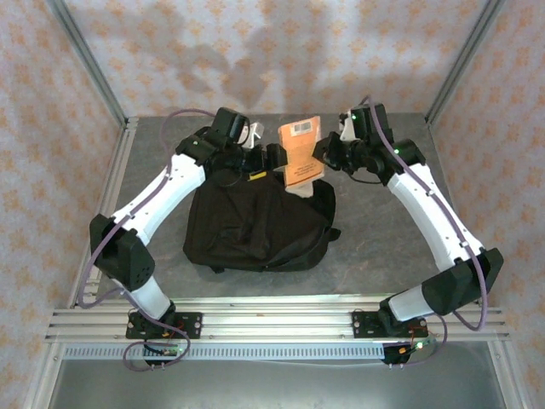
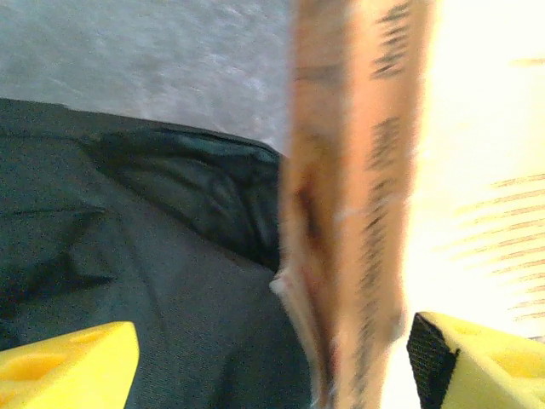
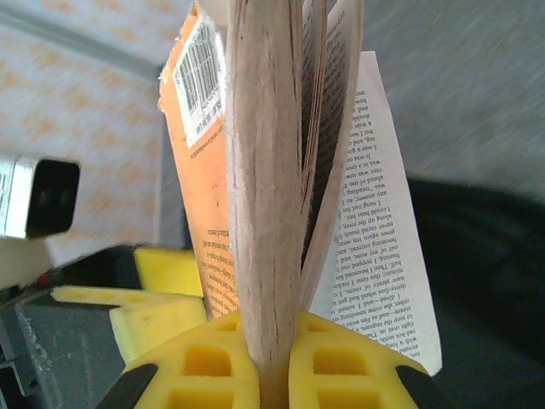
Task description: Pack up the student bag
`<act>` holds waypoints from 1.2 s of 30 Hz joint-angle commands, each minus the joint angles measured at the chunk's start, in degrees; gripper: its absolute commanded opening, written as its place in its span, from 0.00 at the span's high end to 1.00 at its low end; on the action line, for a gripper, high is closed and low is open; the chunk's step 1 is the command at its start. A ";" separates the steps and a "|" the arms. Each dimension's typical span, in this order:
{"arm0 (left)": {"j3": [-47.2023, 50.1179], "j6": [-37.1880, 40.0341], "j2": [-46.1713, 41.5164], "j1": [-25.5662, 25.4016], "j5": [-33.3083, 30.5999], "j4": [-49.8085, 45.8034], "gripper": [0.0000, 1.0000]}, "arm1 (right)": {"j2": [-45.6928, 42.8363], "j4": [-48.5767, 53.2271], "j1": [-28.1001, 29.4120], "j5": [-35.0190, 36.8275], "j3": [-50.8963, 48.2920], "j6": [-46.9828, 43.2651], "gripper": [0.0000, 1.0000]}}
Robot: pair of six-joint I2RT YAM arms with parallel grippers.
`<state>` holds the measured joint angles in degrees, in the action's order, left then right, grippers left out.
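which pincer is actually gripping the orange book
The right pincer: it is shut on the pages of the orange book. The left pincer stands wide open around the book, not clamping it.

Orange book (image 3: 209, 247), outer cover: white barcode label (image 3: 200, 64) near top corner, black bars, row of digits alongside, too small to read. Under label: several lines of small dark print on orange, illegible.
Splayed white page (image 3: 379, 221) of same book: dense black body text upside down; stray short words half-legible, no full line certain.
Left wrist view: dark lettering (image 2: 383, 145) running along book's cover, motion-blurred, unreadable.
Top external view: label shows as pale patch on cover, nothing legible.
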<state>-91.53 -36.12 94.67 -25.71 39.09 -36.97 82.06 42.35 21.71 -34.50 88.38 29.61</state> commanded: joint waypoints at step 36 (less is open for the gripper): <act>20.20 -26.79 -14.71 0.14 13.25 43.36 1.00 | -20.54 -14.72 0.01 -6.42 -21.36 10.79 0.15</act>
<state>-70.94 -61.76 82.70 -25.15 54.37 2.50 62.24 26.57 21.61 -42.85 65.84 41.08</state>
